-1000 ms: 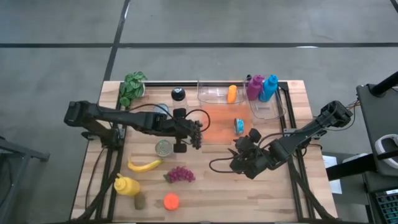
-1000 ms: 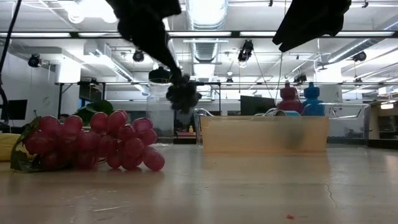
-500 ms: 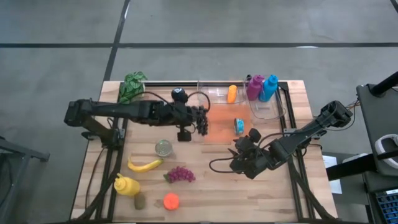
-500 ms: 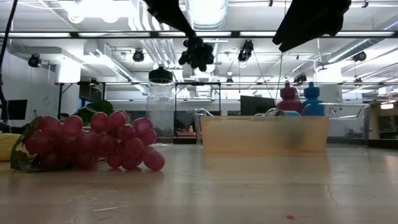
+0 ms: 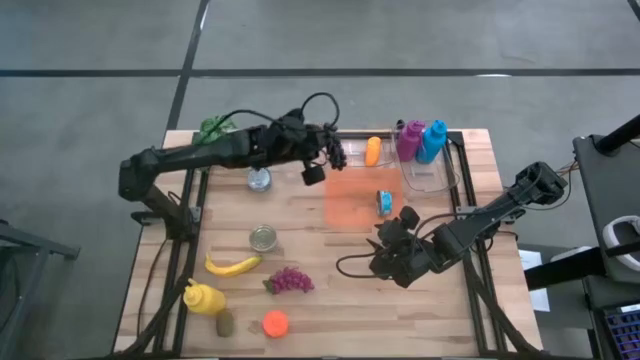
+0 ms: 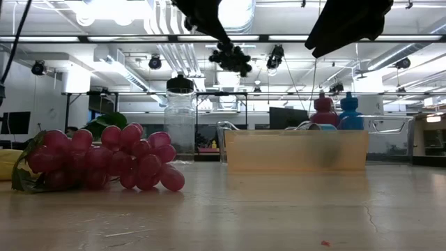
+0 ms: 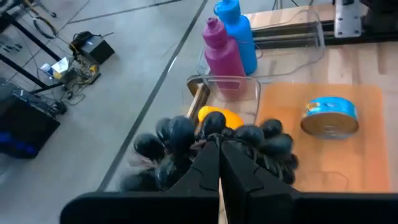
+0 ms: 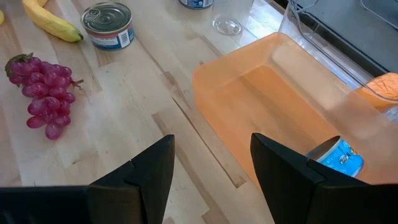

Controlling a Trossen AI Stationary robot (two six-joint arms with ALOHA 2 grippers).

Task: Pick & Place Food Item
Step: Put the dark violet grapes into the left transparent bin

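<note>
A bunch of dark grapes [image 5: 337,153] hangs high above the table's far side, by a clear container [image 5: 345,148] that holds an orange fruit [image 5: 373,150]. My left gripper [image 5: 326,152] is shut on the bunch; the low view shows the grapes [image 6: 233,57] hanging in the air. My right gripper [image 8: 211,165] stands open over the table's right middle, near the orange tray [image 5: 352,205], with nothing between its fingers. A blue can [image 5: 384,203] lies on the tray. Red grapes [image 5: 289,281] lie on the wood near the front. My left gripper pinches the dark bunch between its two shut fingers near the bunch's middle [image 7: 212,127]; the fingertips themselves are buried among the berries. The fingers come from the table's left, slanting down. The bunch hangs clear of the table.
A purple bottle [image 5: 409,140] and a blue bottle [image 5: 433,140] stand in a clear bin [image 5: 430,175] at the far right. A jar [image 5: 259,179], a tin [image 5: 263,238], a banana [image 5: 232,265], a mustard bottle [image 5: 203,298], a kiwi [image 5: 225,323] and an orange ball [image 5: 275,323] occupy the left half.
My left gripper has risen and swung from the table's middle toward the far edge and a little to the right, staying shut on the dark grapes. The bunch has gone with it, lifted higher, and now hangs beside the clear container.
</note>
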